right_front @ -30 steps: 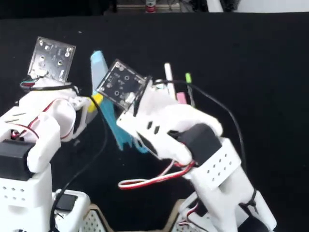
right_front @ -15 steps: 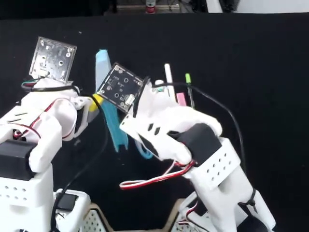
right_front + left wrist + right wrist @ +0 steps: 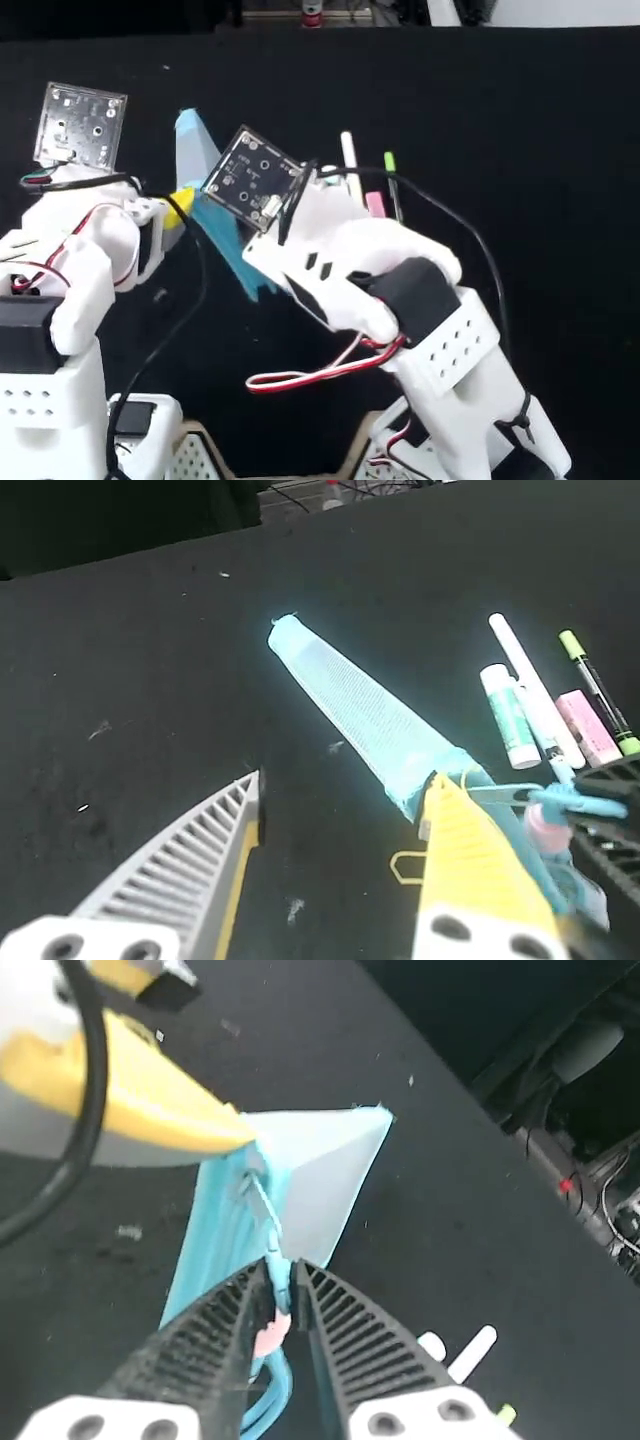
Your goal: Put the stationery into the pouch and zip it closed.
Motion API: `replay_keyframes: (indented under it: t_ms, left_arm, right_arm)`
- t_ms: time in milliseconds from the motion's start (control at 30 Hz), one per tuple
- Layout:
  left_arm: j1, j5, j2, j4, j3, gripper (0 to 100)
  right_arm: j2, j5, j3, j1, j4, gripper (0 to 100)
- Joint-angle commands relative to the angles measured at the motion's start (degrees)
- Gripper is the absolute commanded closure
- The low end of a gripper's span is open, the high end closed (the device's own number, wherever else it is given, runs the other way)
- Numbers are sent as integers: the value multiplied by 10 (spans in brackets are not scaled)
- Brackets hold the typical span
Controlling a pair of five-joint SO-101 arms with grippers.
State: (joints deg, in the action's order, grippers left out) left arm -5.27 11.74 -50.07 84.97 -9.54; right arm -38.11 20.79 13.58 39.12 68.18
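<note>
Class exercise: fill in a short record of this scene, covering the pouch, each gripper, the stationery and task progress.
Pouch: light blue mesh pouch, slanting between the two grippers.
Left gripper: open, one yellow finger against the pouch.
Right gripper: shut on the blue pull cord.
Stationery: glue stick, white marker, green pen and pink eraser lying together on the black table, outside the pouch.
Progress: nothing packed yet.

Black counter, pale specks on its surface. Beyond far edge: small red-and-white bottle, dark cables.
</note>
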Motion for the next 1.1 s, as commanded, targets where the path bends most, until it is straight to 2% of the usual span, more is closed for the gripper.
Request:
replay_keyframes:
  t_ms: [0,200,633,1067]
  left_arm:
    - [-16,-5,3,15,-1,747]
    - [-11,-38,4,39,38,747]
    - [-1,-45,4,36,41,747]
    - [-1,-45,9,40,73,747]
  right_arm:
    - [-31,1,-34,-8,-36,988]
    - [-15,1,-75,-8,-41,988]
    - [138,1,-314,-8,96,988]
    - [144,-1,-303,-4,195,988]
